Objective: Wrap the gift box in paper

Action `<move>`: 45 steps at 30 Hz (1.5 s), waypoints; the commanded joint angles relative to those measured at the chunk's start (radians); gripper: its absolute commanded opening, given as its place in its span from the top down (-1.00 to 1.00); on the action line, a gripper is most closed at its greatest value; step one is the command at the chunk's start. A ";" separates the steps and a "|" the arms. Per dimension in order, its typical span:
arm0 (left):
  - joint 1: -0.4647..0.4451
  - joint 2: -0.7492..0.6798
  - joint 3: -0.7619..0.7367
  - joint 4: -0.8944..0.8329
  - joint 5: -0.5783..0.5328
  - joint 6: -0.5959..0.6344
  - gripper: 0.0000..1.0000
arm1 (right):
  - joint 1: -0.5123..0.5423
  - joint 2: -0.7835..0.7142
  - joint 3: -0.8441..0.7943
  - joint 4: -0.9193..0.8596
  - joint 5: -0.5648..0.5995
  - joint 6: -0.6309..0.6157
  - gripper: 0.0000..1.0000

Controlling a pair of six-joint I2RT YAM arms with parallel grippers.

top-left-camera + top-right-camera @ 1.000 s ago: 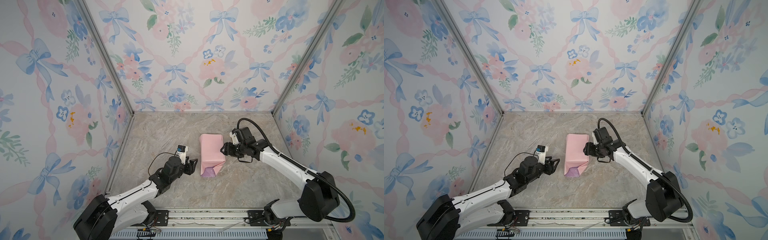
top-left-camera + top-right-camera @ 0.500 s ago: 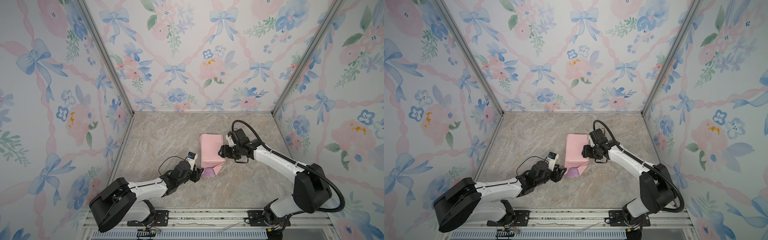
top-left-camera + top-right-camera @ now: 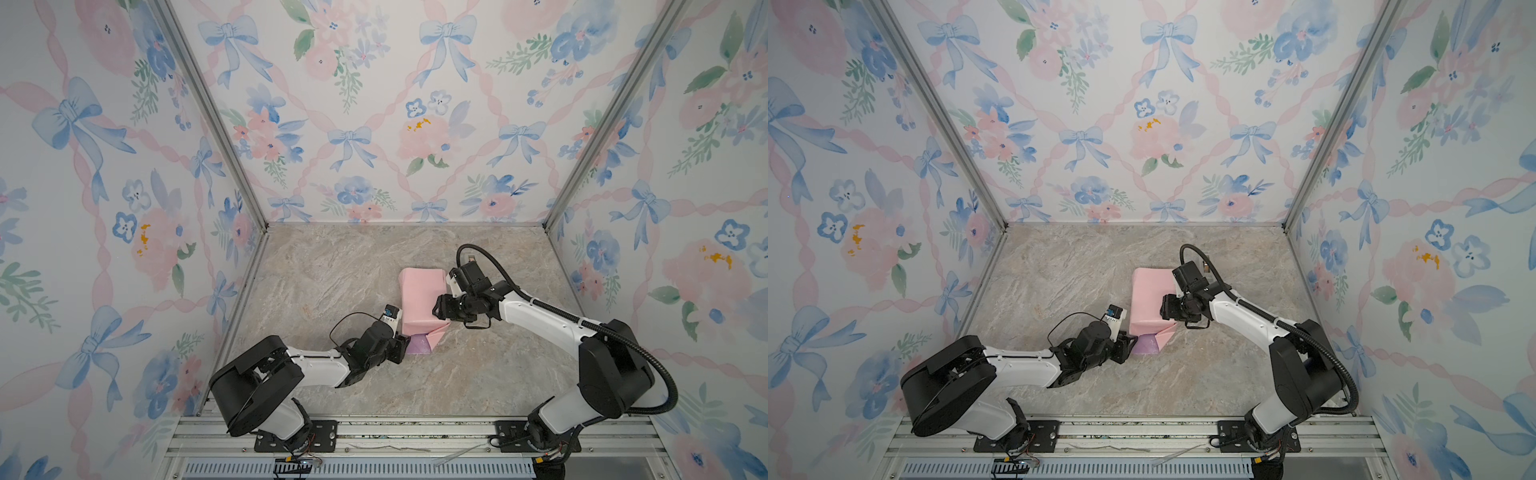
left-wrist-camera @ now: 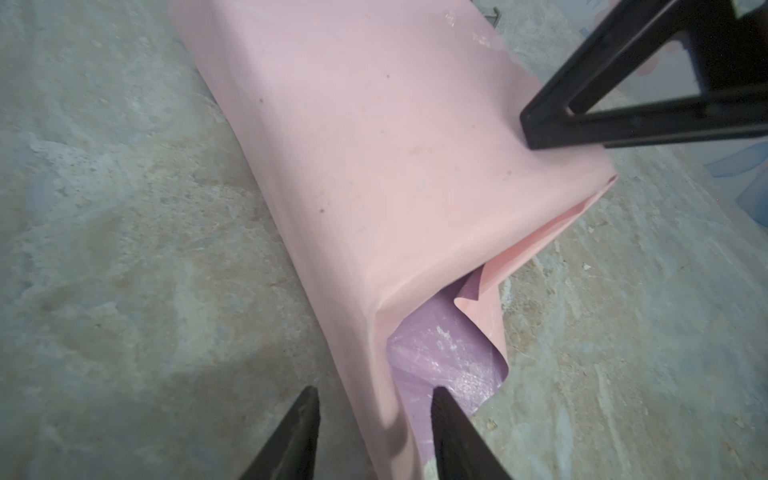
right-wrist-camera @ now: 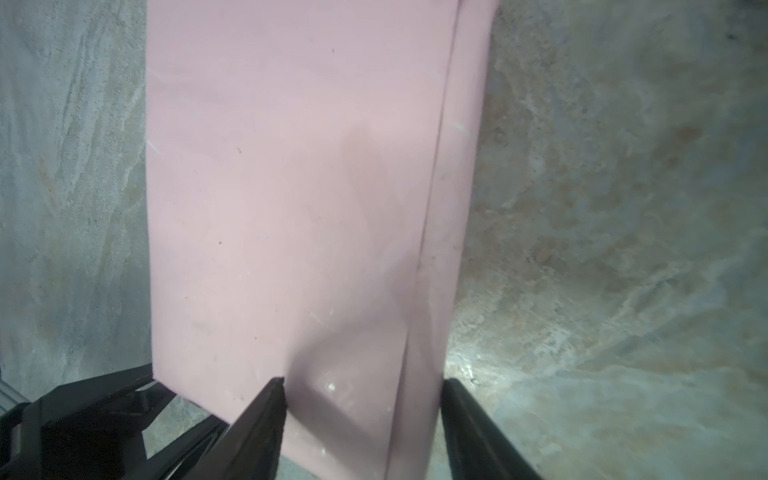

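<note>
The left gripper [image 3: 405, 347] has swung in across the table [image 3: 332, 270] to the paper's [image 3: 419, 299] open near end. The paper, thin, light and easily creased, lies mid-table, wrapped pink side out over the hidden gift box. The loose lilac end flap looks the best hold. The left gripper's half-open jaws straddle the flap wall, holding nothing. The right gripper [image 3: 438, 307], open, straddles the top edge. Nothing obstructs.

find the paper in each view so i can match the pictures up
Top view: the paper sits just right of centre, below the middle.
Top view: the paper sits at centre, below the middle.
Left wrist: the paper fills the middle of the picture.
Right wrist: the paper fills a broad central band.
Shared landmark: the lilac open end; the right wrist view does not show it.
</note>
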 commanded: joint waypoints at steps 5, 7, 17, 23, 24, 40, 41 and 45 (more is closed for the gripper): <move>-0.013 0.073 0.050 0.029 -0.062 -0.025 0.22 | 0.022 -0.001 -0.041 0.029 -0.004 0.046 -0.21; -0.017 0.084 0.055 0.029 -0.073 -0.034 0.27 | 0.026 -0.001 -0.049 0.034 -0.009 0.057 -0.20; -0.030 0.131 0.073 0.030 -0.121 -0.049 0.54 | 0.026 0.005 -0.062 0.045 0.008 0.104 -0.20; -0.050 0.122 0.080 0.030 -0.141 -0.045 0.80 | 0.021 0.010 -0.068 0.040 0.035 0.110 -0.11; -0.051 0.115 0.079 0.028 -0.147 -0.044 0.80 | 0.019 0.009 -0.068 0.038 0.036 0.108 -0.12; -0.060 -0.158 -0.067 0.005 -0.135 -0.109 -0.02 | -0.048 -0.004 -0.001 -0.028 -0.032 0.020 -0.32; -0.060 -0.178 -0.081 -0.006 -0.146 -0.115 0.00 | -0.052 0.004 -0.003 -0.026 -0.032 0.019 -0.29; -0.053 -0.252 -0.138 -0.032 -0.183 -0.150 0.06 | -0.054 0.026 -0.012 -0.025 -0.029 0.017 -0.16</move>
